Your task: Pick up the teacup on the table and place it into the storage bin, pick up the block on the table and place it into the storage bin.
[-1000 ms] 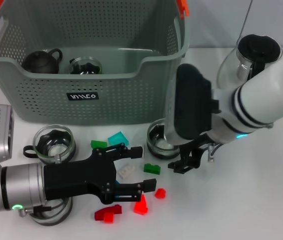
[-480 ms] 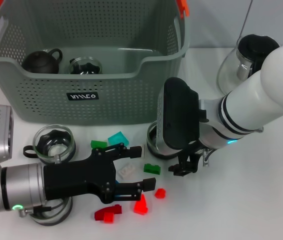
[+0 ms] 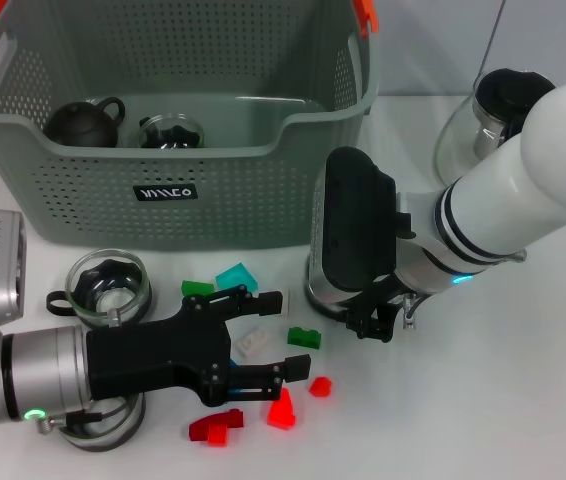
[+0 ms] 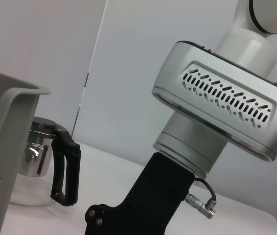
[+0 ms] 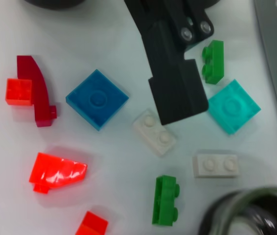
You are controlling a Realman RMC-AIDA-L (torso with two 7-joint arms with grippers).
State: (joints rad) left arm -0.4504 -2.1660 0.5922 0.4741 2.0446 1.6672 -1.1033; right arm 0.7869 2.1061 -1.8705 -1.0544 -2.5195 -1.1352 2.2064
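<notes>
The grey-green storage bin (image 3: pixel 263 190) stands at the back, with a dark teapot (image 3: pixel 83 120) and a glass cup (image 3: pixel 171 130) inside. One glass teacup (image 3: pixel 109 283) sits in front of it on the left. Another teacup (image 3: pixel 312 288) is mostly hidden behind my right wrist, and its rim (image 5: pixel 248 208) shows in the right wrist view. My right gripper (image 3: pixel 378 320) hangs low just right of that teacup. My left gripper (image 3: pixel 288 335) lies open over the scattered blocks, with a white block (image 3: pixel 255 342) between its fingers (image 5: pixel 175 93).
Loose blocks lie around: teal (image 5: pixel 233 106), blue (image 5: pixel 97 99), green (image 5: pixel 165 199), white (image 5: pixel 216 165), red (image 5: pixel 57 171), dark red (image 3: pixel 215 428). A glass teapot (image 3: pixel 493 110) with a black handle stands at the back right. Another cup (image 3: pixel 103 425) sits under my left arm.
My right arm has swung left and down toward the teacup in front of the bin and now covers most of it. My left arm has stayed put.
</notes>
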